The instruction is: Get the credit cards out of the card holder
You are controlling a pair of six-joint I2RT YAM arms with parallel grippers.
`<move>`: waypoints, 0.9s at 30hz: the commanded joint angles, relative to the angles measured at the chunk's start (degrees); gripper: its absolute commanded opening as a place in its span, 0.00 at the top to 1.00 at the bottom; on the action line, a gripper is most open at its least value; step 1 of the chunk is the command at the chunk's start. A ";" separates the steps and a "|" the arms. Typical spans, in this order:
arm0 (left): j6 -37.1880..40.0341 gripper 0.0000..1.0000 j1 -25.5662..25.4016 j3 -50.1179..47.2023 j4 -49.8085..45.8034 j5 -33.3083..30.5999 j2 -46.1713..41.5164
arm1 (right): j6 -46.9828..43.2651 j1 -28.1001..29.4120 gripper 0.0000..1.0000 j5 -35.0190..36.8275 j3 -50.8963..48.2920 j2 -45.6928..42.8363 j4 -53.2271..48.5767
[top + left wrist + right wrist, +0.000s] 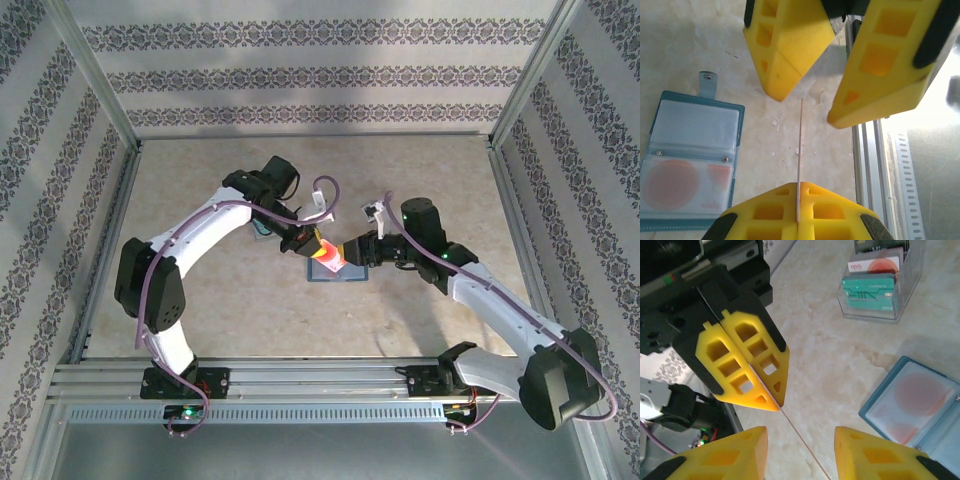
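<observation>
Table: a pale, marbled beige top (430, 170) lies below your arms. The left wrist view shows small white flecks on it.
Room: panels (300, 80) with dark floral bands close three sides. A metal rail (300, 378) runs along the near edge by the arm bases.
Box: a clear box (865, 315) stands on the table left of the middle. Its cards (870, 290) stand upright, teal in front, then red-and-white, then dark.
Left gripper (797, 187): your fingers are pressed together, pinching one end of the card.
Card (800, 145): it is thin, looks red and white from above, and is edge-on in both wrist views. It is held off the table between your two grippers, above the holder.
Holder (695, 125): it lies open and flat on the table with a teal border and its clasp tab sticking out. One clear pocket looks bare. The other shows a pocketed card (672, 182) with pink-red circles.
Right gripper (800, 432): your fingers are spread, one on each side of the card's free end, and I see no contact.
</observation>
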 commanded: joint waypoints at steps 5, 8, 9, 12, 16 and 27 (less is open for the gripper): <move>7.26 1.00 0.00 2.08 -9.01 -0.67 -0.31 | -2.72 1.48 0.58 0.31 2.22 -1.72 -2.65; 9.31 1.00 0.03 3.95 -12.43 -0.77 1.04 | -5.15 3.93 0.58 1.37 4.41 -0.69 -5.44; 9.65 1.00 0.03 4.30 -12.83 -0.80 1.26 | -5.62 4.54 0.58 1.38 4.79 -0.21 -5.62; 10.41 1.00 -0.11 4.92 -13.58 -0.19 1.43 | -6.34 5.54 0.58 1.54 5.61 1.48 -5.86; 11.72 1.00 -0.23 5.16 -14.43 0.84 1.22 | -6.82 6.12 0.59 0.71 6.41 4.04 -5.72; 11.43 1.00 -0.33 6.04 -13.57 1.88 1.88 | -7.66 8.15 0.78 -3.28 7.46 8.00 -4.21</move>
